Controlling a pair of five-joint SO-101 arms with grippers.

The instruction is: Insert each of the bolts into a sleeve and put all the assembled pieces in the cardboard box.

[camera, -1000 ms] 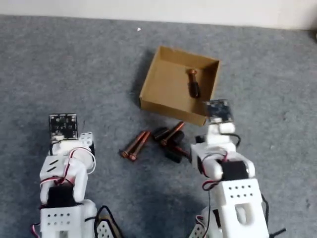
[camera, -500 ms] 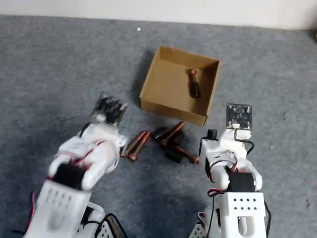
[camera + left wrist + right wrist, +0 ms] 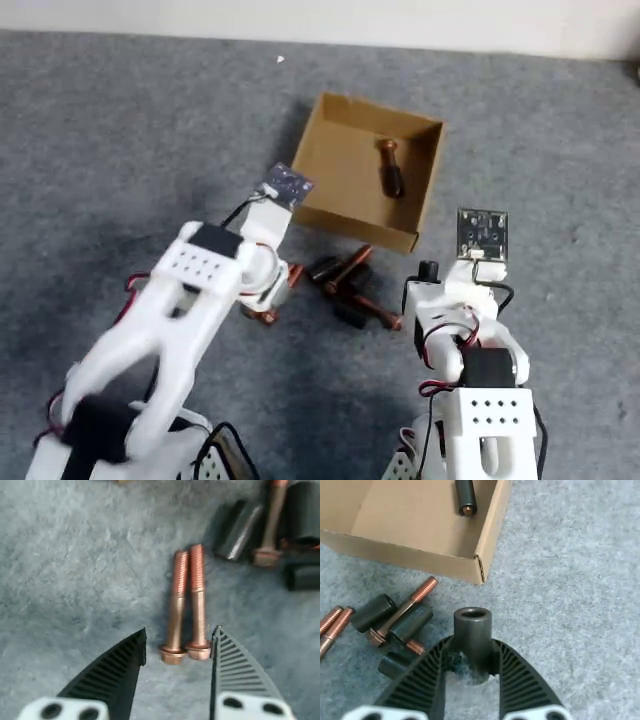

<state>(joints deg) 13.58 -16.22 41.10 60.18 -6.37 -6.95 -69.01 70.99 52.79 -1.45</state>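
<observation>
Since half a second ago the left arm (image 3: 200,290) has swung forward and inward, and it now stretches over a pair of copper-coloured hex-head bolts (image 3: 187,597); the right arm (image 3: 470,330) has kept its place. Left end effector (image 3: 180,631): jaws partly open, low over the grey felt-like counter (image 3: 130,120), with one fingertip on either side of the two bolt heads and, as far as can be seen, touching neither. The two bolts lie side by side, touching along their length, with their threaded ends pointing away from the end effector. Right end effector (image 3: 471,647): closed on a black cylindrical sleeve (image 3: 472,625), which it holds upright with the open bore upward, near one corner of the shallow brown cardboard box (image 3: 487,540). The sleeve's lower end is clear of the counter. Between the two arms, just in front of the box's near wall, lies a loose pile (image 3: 345,280) of three more black sleeves and two more copper bolts. One of these bolts rests across the sleeves, and the other pokes out toward the right arm. The box holds one assembled piece (image 3: 390,168), a dark sleeve with a copper bolt head showing at one end. It lies on the box floor, nearer the wall on the right arm's side.
</observation>
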